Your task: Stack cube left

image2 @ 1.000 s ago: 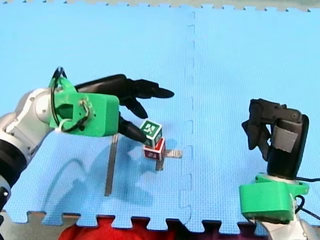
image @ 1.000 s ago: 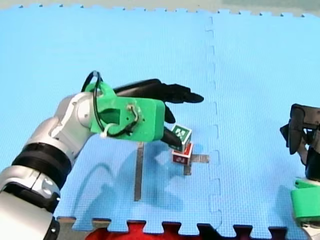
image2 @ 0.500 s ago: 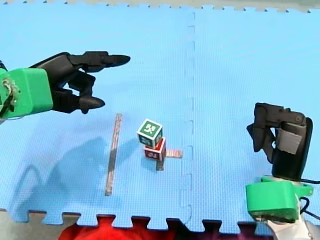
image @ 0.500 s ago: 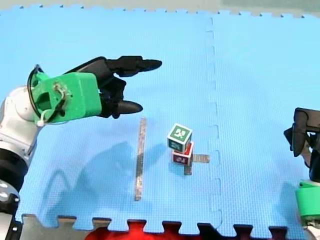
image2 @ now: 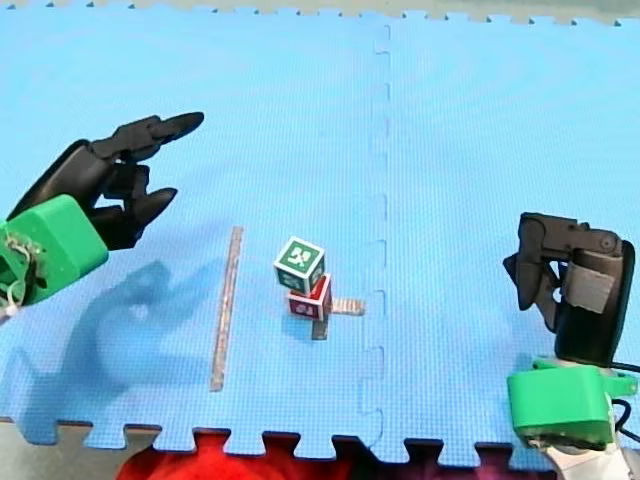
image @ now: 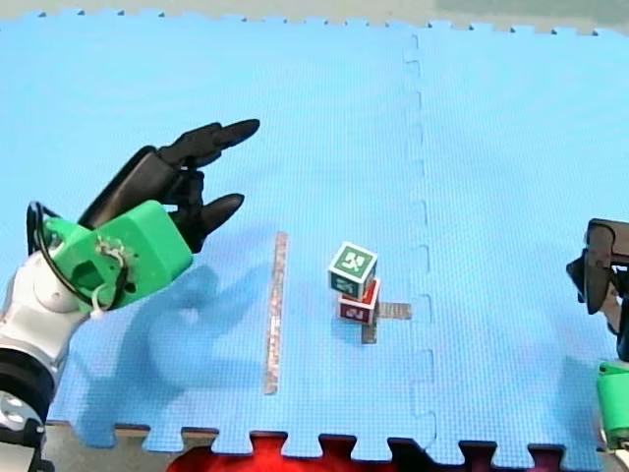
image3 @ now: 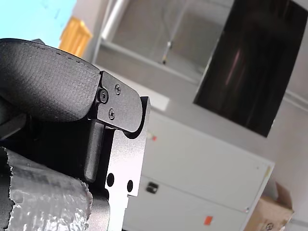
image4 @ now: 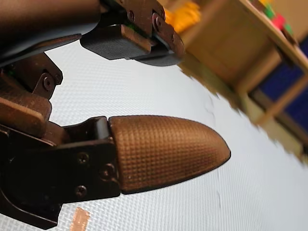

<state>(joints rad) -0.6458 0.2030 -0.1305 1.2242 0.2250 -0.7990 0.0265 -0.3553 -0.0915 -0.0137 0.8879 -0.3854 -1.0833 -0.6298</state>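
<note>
Now that the left robot hand [image: 187, 187] has drawn back empty to ten o'clock of the stack, the green cube [image: 352, 265] sits skewed on the red cube [image: 358, 303] unaided, so the stacking looks done. The right robot hand [image2: 560, 280] hangs empty at three o'clock. Below lies a blue foam mat [image: 491, 147] with a tape strip [image: 274, 310]; beyond, white cabinets [image3: 202, 163].

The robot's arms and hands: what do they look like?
Left hand, over the mat's left: black, green wrist block, black cable loop, silver forearm. Right hand, at the mat's right edge: black, grey tape patch, green wrist block.
</note>
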